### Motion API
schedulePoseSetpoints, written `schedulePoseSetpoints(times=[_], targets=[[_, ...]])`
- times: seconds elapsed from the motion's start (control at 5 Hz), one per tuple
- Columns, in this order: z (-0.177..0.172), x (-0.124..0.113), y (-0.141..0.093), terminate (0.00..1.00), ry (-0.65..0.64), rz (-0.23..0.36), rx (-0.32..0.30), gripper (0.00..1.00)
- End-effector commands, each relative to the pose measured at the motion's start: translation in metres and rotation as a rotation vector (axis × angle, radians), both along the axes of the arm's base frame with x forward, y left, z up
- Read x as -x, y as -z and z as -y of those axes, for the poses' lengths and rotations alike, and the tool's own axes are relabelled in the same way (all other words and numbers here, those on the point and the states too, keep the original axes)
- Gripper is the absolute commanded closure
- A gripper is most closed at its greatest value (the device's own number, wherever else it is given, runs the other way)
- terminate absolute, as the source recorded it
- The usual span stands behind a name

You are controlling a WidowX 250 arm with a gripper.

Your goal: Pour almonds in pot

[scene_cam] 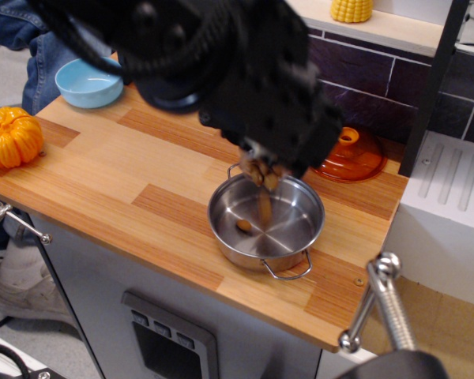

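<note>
Over pot [266, 223] | almonds [261, 171] falling | orange lid [352, 155] behind, arm-blocked

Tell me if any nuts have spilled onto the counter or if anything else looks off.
Nothing stands out. The tan-brown almonds are falling from the blurred black gripper straight into the shiny stainless-steel pot; one already lies inside. None show on the wooden counter.

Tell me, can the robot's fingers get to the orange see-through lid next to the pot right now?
Probably not yet. The gripper looks busy with the tipped clear jar, spilling small tan almonds into the shiny round steel pot. The orange domed lid sits close behind with nothing on it.
</note>
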State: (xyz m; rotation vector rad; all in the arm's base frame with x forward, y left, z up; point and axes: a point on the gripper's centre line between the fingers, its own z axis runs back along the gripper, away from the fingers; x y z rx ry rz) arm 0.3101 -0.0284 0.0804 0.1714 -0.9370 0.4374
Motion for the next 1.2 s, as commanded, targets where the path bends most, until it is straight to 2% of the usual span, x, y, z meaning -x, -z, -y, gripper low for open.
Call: schedulePoseSetpoints(times=[0.0,0.2,0.6,0.8,1.0], targets=[[-0.002,-0.013,-0.002,0.0,0.008,0.147,-0.033,1.0],[0.001,-0.009,0.0,0.0,0.022,0.258,-0.045,1.0],[0.004,-0.009,-0.014,0.0,-0.011,0.209,-0.003,1.0],[0.009,-0.005,-0.031,0.0,-0.002,0.2,0.034,1.0],[0.011,-0.002,-0.038,0.0,0.006,0.214,0.033,1.0]])
